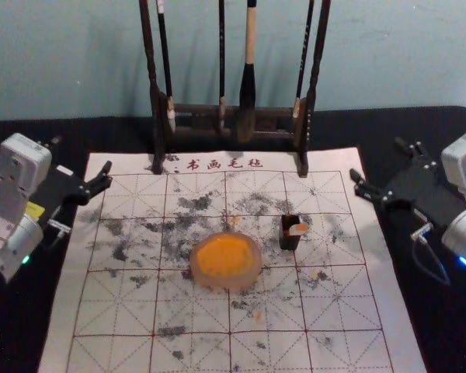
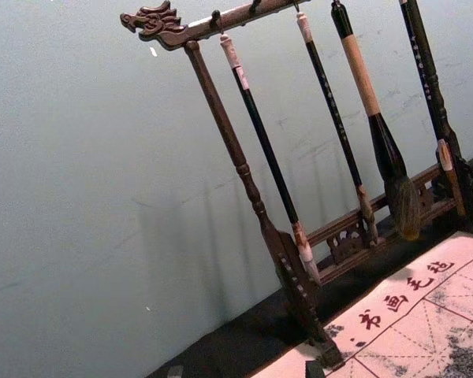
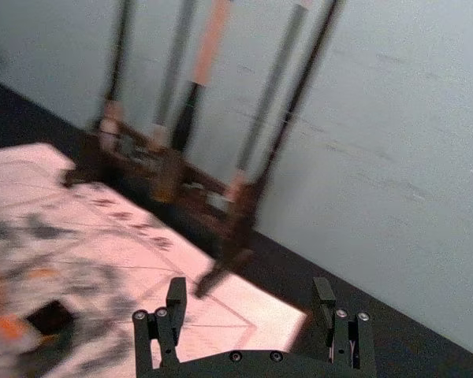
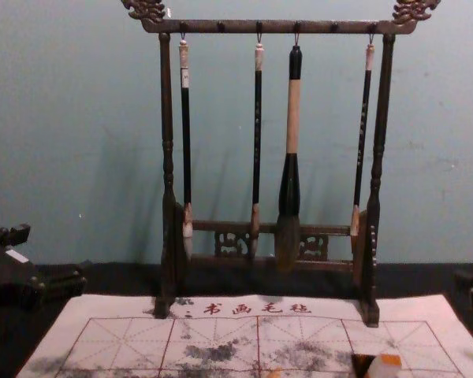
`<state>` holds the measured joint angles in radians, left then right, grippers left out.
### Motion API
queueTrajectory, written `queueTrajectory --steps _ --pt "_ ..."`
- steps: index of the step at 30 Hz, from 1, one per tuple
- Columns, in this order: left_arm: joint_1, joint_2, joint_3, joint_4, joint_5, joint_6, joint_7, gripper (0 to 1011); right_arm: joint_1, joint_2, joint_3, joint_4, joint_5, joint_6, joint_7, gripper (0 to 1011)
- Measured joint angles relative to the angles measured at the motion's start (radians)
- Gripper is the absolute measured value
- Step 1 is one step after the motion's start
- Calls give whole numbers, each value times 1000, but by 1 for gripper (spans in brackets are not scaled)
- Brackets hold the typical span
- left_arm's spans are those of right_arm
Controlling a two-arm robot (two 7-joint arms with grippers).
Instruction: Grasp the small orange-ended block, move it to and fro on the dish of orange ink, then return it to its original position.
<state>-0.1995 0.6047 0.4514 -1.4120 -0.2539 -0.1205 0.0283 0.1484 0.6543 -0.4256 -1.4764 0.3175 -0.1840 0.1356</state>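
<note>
So the right hand [image 1: 378, 162] is hanging out over by the far right corner of the writing mat [image 1: 113, 342], well apart from the block, and its two fingers are standing wide apart. In its own wrist view you're seeing one finger [image 3: 176, 298] on each side with a big gap between, so it's gripping nothing, and I can't make it touching anything either. The left hand [image 1: 81, 156] is idling on the other side, near the mat's far left corner, and its fingertips are sitting well apart at the edge of its wrist view too, also not holding anything. The small orange-ended block [image 1: 297, 229] is resting on the right-hand half of the mat, right up against a dark boxy piece [image 1: 287, 239]; whether it's sitting in that or just leaning on it, I honestly can't tell. Its pale side is showing in the chest view with the orange end facing up. The dish [image 1: 231, 286] of orange ink [image 1: 224, 255] is lying to the left of the block and a bit closer to the robot, not touching it. Behind all that, a dark wooden rack [image 1: 151, 116] is standing across the mat's far edge, and four brushes [image 1: 249, 78] are hanging from it.
</note>
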Motion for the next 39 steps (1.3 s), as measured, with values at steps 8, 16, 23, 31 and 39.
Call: queueTrajectory --steps 8,16,23,31,39 --pt "0 0 0 0 0 0 0 1001 -30 88 -7 -27 93 -122 288 1000" --pt "0 0 0 0 0 0 0 1001 8 111 -45 37 119 -189 508 1000" --pt "0 0 0 0 0 0 0 1001 73 75 -80 117 75 -205 599 1000" --pt "0 0 0 0 0 0 0 1001 127 13 -99 175 25 -188 617 1000" --pt "0 0 0 0 0 0 0 1001 163 -39 -108 220 -15 -159 619 1000"
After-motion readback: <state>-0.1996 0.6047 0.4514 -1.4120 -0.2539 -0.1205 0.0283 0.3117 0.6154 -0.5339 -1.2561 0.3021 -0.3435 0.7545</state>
